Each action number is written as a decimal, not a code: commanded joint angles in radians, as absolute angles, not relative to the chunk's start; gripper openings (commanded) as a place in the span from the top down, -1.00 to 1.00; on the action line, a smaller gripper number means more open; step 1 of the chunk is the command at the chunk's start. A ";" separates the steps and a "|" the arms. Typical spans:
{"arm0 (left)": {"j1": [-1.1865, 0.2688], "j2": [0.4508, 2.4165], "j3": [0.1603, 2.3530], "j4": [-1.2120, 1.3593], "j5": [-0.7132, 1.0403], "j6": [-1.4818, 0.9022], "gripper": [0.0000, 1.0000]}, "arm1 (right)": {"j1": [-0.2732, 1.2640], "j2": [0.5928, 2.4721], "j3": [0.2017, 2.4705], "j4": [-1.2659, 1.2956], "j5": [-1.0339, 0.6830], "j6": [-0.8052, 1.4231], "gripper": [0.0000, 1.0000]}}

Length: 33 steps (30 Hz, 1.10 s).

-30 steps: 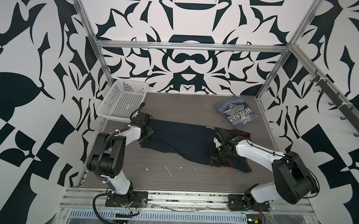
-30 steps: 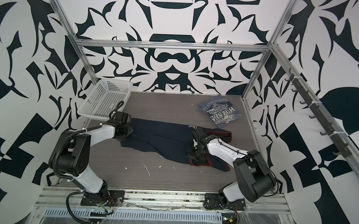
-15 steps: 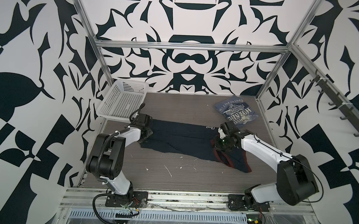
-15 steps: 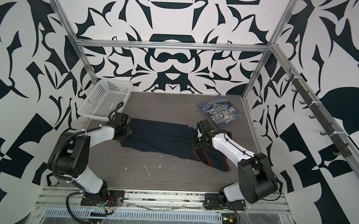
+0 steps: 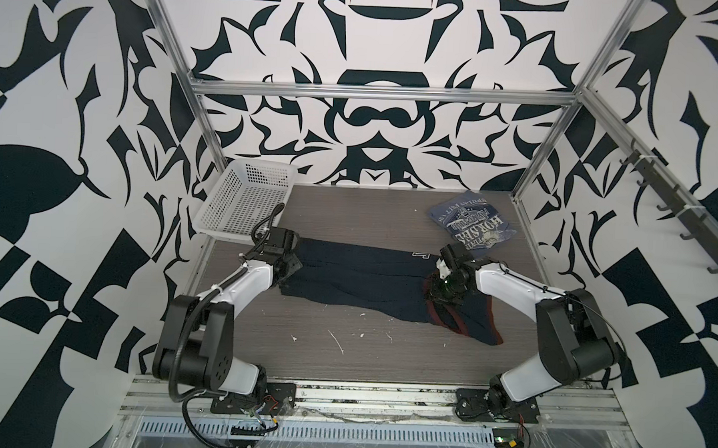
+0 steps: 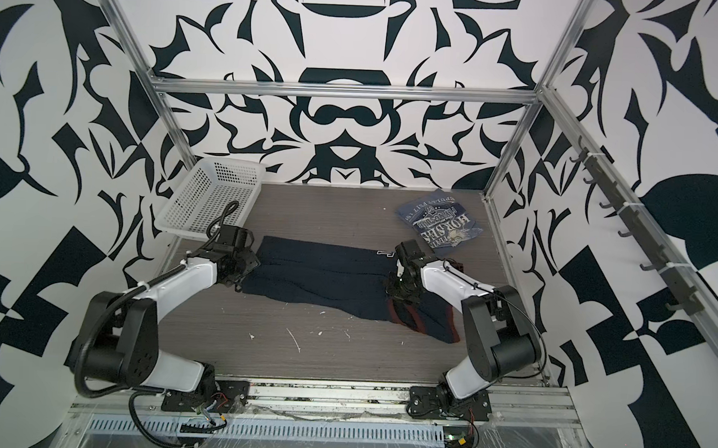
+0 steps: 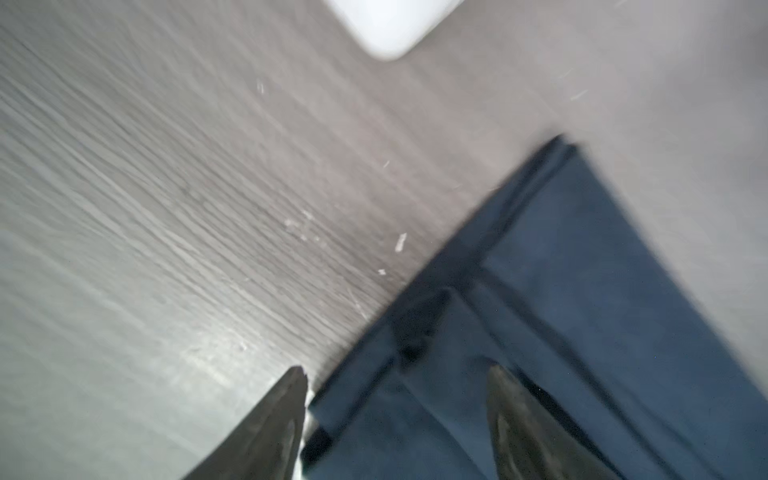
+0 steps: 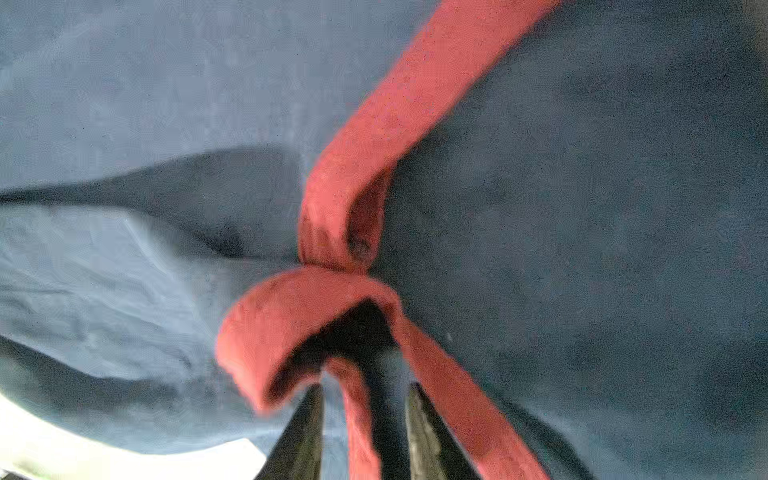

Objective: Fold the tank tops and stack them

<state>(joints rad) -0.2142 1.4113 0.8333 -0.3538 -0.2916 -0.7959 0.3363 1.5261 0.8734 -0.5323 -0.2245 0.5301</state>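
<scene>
The slate-blue tank top (image 5: pixel 470 221) appears folded; the navy tank top (image 5: pixel 359 279) is partly folded and unstacked, with left gripper (image 7: pixel 397 372) and right gripper (image 8: pixel 365 386) fingers parted.

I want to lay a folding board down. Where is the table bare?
Two bare patches: the near strip between the navy tank top and the front rail, and the far middle between the basket and the slate-blue tank top. The middle band is crowded: the navy tank top spans it.
</scene>
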 commanded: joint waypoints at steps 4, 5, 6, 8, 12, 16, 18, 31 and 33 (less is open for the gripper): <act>-0.370 1.368 0.895 -0.436 -0.256 -0.748 -0.44 | 0.336 1.326 0.852 -0.711 -0.076 0.513 -0.01; -0.396 1.381 0.898 -0.431 -0.237 -0.749 -0.44 | 0.336 1.301 0.837 -0.744 -0.048 0.524 -0.01; -0.414 1.398 0.900 -0.425 -0.220 -0.748 -0.44 | 0.336 1.281 0.824 -0.768 -0.031 0.538 -0.02; -0.444 1.449 0.906 -0.409 -0.195 -0.749 -0.44 | 0.343 1.231 0.784 -0.787 -0.047 0.585 -0.04; -0.448 1.538 0.904 -0.351 -0.154 -0.753 -0.44 | 0.401 1.154 0.696 -0.773 -0.060 0.692 -0.08; -0.447 1.609 0.910 -0.304 -0.139 -0.755 -0.44 | 0.426 1.125 0.595 -0.680 -0.114 0.781 -0.08; -0.443 1.639 0.918 -0.303 -0.152 -0.752 -0.44 | 0.426 1.130 0.558 -0.636 -0.119 0.807 -0.08; -0.355 1.662 0.779 -0.236 -0.174 -0.807 -0.44 | 0.211 1.327 0.741 -0.625 0.031 0.586 0.08; -0.355 1.657 0.759 -0.224 -0.168 -0.811 -0.44 | 0.177 1.409 0.788 -0.596 0.000 0.553 0.14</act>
